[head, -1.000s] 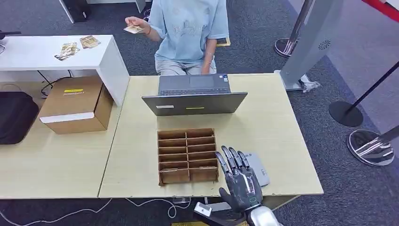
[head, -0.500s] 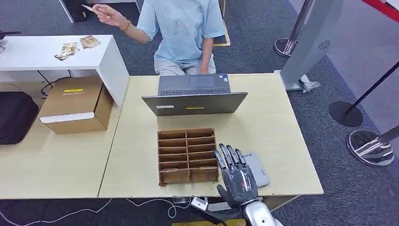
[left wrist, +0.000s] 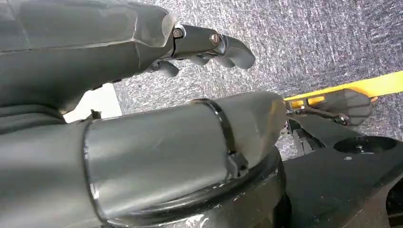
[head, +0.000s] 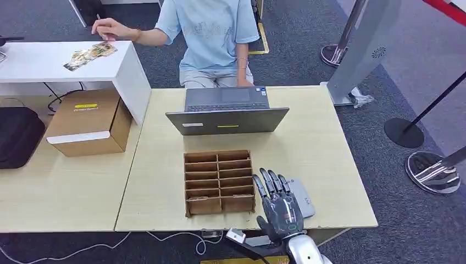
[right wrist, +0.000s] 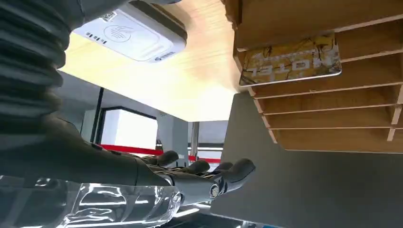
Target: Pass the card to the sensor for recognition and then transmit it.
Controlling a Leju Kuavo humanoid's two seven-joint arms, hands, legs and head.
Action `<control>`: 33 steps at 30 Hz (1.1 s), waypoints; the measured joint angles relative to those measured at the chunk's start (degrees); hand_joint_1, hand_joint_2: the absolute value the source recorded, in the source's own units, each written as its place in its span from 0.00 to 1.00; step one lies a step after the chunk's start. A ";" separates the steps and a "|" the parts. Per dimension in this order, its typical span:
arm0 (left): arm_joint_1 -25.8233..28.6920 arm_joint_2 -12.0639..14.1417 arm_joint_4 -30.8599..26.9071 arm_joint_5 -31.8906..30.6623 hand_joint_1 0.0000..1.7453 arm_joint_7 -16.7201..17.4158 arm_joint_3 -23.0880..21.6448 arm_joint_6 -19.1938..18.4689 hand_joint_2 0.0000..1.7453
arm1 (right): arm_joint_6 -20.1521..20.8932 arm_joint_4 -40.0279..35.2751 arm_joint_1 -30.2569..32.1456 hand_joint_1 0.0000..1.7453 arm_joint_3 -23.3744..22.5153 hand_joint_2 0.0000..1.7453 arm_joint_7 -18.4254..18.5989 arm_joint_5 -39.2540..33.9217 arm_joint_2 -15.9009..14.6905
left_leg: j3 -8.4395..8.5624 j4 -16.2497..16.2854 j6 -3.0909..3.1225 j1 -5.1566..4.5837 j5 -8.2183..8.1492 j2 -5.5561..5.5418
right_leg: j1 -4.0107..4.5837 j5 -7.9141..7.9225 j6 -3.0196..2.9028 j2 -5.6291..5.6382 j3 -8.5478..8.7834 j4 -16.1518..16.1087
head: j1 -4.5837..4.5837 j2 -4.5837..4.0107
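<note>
right robot hand (head: pixel 281 208) spread, empty, over sensor (head: pixel 303 197) | card (right wrist: pixel 291 59) in divider box (head: pixel 218 181), 9 o'clock of hand | left robot hand (left wrist: pixel 142 52) state unclear

I see a yellow-gold patterned card (right wrist: pixel 290 59) in the brown divider box (head: pixel 219 181), white-grey sensor (right wrist: pixel 133 34), pale wood table (head: pixel 324 148), grey laptop (head: pixel 227 113), dark grey right hand (head: pixel 280 206)

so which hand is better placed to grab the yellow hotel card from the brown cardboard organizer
Right. The right hand hovers open beside the brown cardboard organizer holding the yellow hotel card. The left hand hangs over grey carpet.
</note>
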 joint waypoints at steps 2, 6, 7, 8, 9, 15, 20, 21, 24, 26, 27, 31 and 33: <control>0.00 0.00 0.00 0.11 0.00 0.00 0.00 0.00 0.00 | 0.00 0.22 -0.05 0.00 -0.02 1.00 0.00 -0.13 0.02 | 0.00 0.00 0.00 0.00 0.00 0.00 | 0.00 0.00 0.00 0.00 0.00 0.00 | 0.00 0.02; 0.00 0.00 -0.02 0.22 0.00 0.02 0.02 0.00 0.00 | 0.02 0.59 -0.20 0.00 -0.09 1.00 -0.04 -0.42 0.07 | -0.01 0.00 0.00 0.00 0.00 0.00 | 0.00 0.00 0.00 0.00 0.00 0.00 | 0.00 0.00; 0.00 0.00 -0.02 0.24 0.00 0.02 0.04 0.00 0.00 | 0.04 0.64 -0.23 0.00 -0.11 1.00 -0.09 -0.42 0.11 | 0.00 0.00 0.00 0.00 0.00 0.00 | 0.00 0.00 0.00 0.00 0.00 0.00 | 0.00 0.02; 0.00 0.00 0.00 0.26 0.00 0.00 0.07 0.00 0.00 | 0.07 0.72 -0.29 0.00 -0.15 1.00 -0.20 -0.42 0.17 | 0.00 0.00 0.00 0.00 0.00 0.00 | 0.00 0.00 0.00 0.00 0.00 0.00 | 0.00 0.02; 0.00 0.00 0.00 0.26 0.00 0.00 0.11 0.00 0.00 | 0.09 0.83 -0.34 0.00 -0.20 1.00 -0.24 -0.48 0.22 | 0.00 0.00 0.00 0.00 0.00 0.00 | 0.00 0.00 0.00 0.00 0.00 0.00 | 0.00 0.00; -0.01 -0.02 0.00 0.26 0.00 0.00 0.39 0.04 0.00 | 0.35 1.60 -0.95 0.00 -0.59 1.00 -0.70 -0.59 0.63 | 0.00 0.00 0.00 0.00 0.00 0.00 | 0.00 0.00 0.00 0.00 0.00 0.00 | 0.02 0.00; -0.01 -0.02 -0.02 0.24 0.00 0.00 0.66 0.04 0.00 | 0.42 2.01 -1.27 0.00 -0.83 1.00 -0.83 -0.64 0.87 | 0.00 0.00 0.00 0.00 0.00 0.00 | 0.00 0.00 0.00 0.00 0.00 0.00 | 0.00 0.00; -0.01 -0.02 0.00 0.22 0.00 0.00 0.68 0.04 0.00 | 0.42 2.12 -1.28 0.00 -0.90 1.00 -0.83 -0.68 0.96 | 0.00 0.00 0.00 0.00 0.00 0.00 | 0.00 0.00 0.00 0.00 0.00 0.00 | 0.00 0.00; -0.01 -0.02 0.00 0.18 0.00 0.00 0.72 0.04 0.00 | 0.48 2.34 -1.32 0.00 -0.92 1.00 -0.85 -0.70 1.07 | 0.00 0.00 0.00 0.00 0.00 0.00 | 0.00 0.00 0.00 0.00 0.00 0.00 | 0.00 0.00; -0.01 -0.02 0.00 0.15 0.00 0.00 0.74 0.04 0.00 | 0.72 2.41 -1.33 0.00 -0.92 1.00 -0.90 -0.74 1.11 | -0.01 0.00 0.00 0.00 0.00 0.00 | 0.00 0.00 0.00 0.00 0.00 0.00 | 0.00 0.00; -0.01 -0.02 0.00 0.13 0.00 0.00 0.74 0.04 0.00 | 0.77 2.41 -1.33 0.00 -0.92 1.00 -0.94 -0.83 1.14 | 0.00 0.00 0.00 0.00 0.00 0.00 | 0.00 0.00 0.00 0.00 0.00 0.00 | 0.00 0.00; -0.01 -0.02 0.00 -0.02 0.00 0.00 0.74 0.04 0.00 | 0.79 2.49 -1.33 0.00 -0.94 1.00 -1.03 -1.09 1.29 | 0.00 0.00 0.00 0.00 0.00 0.00 | 0.00 0.00 0.00 0.00 0.00 0.00 | 0.00 0.00; -0.01 -0.02 0.00 -0.09 0.00 0.00 0.74 0.04 0.00 | 0.87 2.49 -1.34 0.00 -0.94 1.00 -1.16 -1.18 1.42 | 0.00 0.00 0.00 0.00 0.00 0.00 | 0.00 0.00 0.00 0.00 0.00 0.00 | 0.00 0.02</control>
